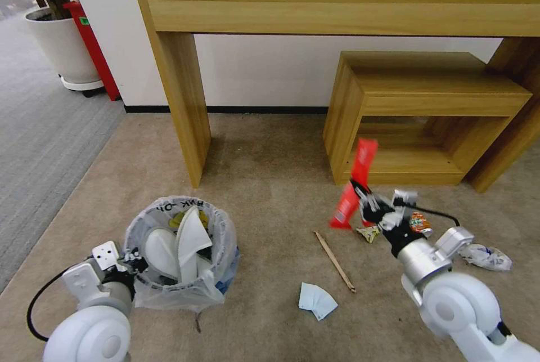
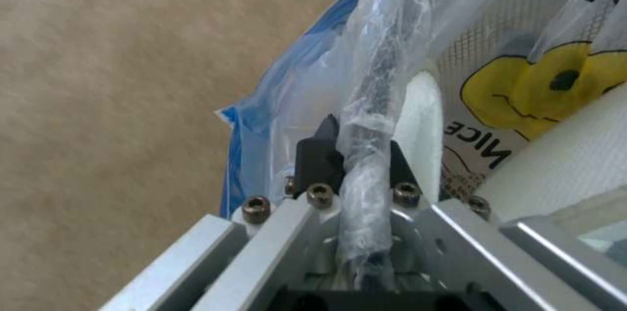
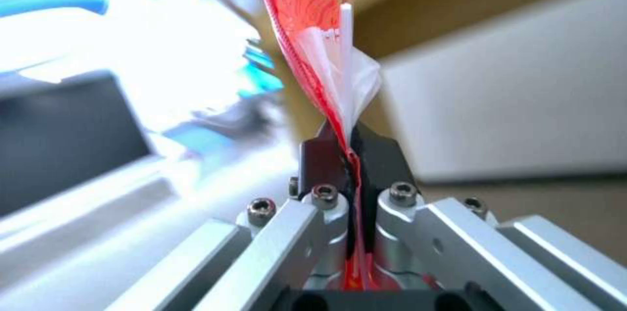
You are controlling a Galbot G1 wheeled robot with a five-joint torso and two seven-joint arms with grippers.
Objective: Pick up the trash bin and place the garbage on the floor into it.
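The left pincer (image 1: 130, 266) is clamped on the bag-wrapped rim of the trash bin (image 1: 179, 255), which sits on the beige carpet (image 1: 270, 193) at near left with white slippers (image 1: 188, 238) inside. To the right, the right pincer (image 1: 360, 196) pinches a red wrapper (image 1: 354, 182) and holds it raised above the floor. A chopstick (image 1: 334, 260), a pale blue tissue (image 1: 316, 300), crumpled paper (image 1: 485, 256) and a crushed can (image 1: 419, 222) lie on the carpet around it, with a wooden worktop (image 1: 337, 1) against the far wall.

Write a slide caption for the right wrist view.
Right pincer shut on a red wrapper, lifted clear of the floor.
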